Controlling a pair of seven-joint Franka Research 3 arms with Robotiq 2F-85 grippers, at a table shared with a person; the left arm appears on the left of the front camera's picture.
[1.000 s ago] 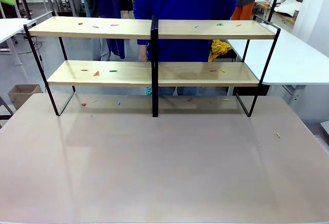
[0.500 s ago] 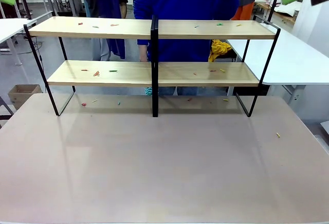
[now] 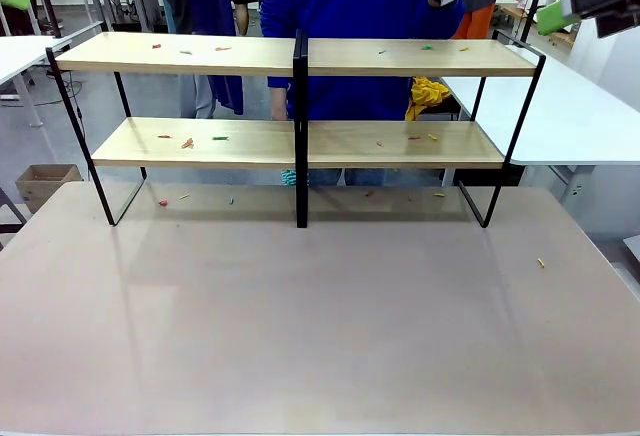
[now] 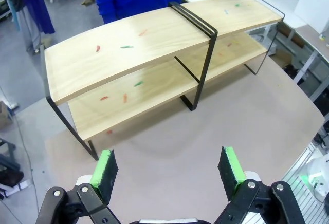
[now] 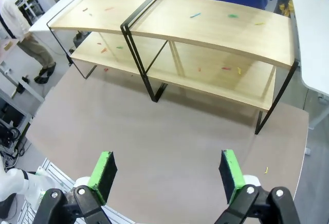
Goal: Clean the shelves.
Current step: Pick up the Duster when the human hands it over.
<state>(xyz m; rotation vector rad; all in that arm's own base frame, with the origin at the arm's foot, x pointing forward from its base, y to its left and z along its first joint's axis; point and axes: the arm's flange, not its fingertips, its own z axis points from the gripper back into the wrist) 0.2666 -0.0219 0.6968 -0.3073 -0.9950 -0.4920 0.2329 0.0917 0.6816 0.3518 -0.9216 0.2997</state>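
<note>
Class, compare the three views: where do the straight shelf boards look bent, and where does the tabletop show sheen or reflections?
Left wrist view: the boards of the shelves bow into an arc, a wide-angle lens effect. Right wrist view: the same bowing. Front view: the boards run straight; the table has a dull sheen, with faint reflections of the frame's legs.

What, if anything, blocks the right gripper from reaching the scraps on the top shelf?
Probably nothing, so yes: the right gripper hangs open up high, and the scraps lie uncovered atop the shelves.
</note>
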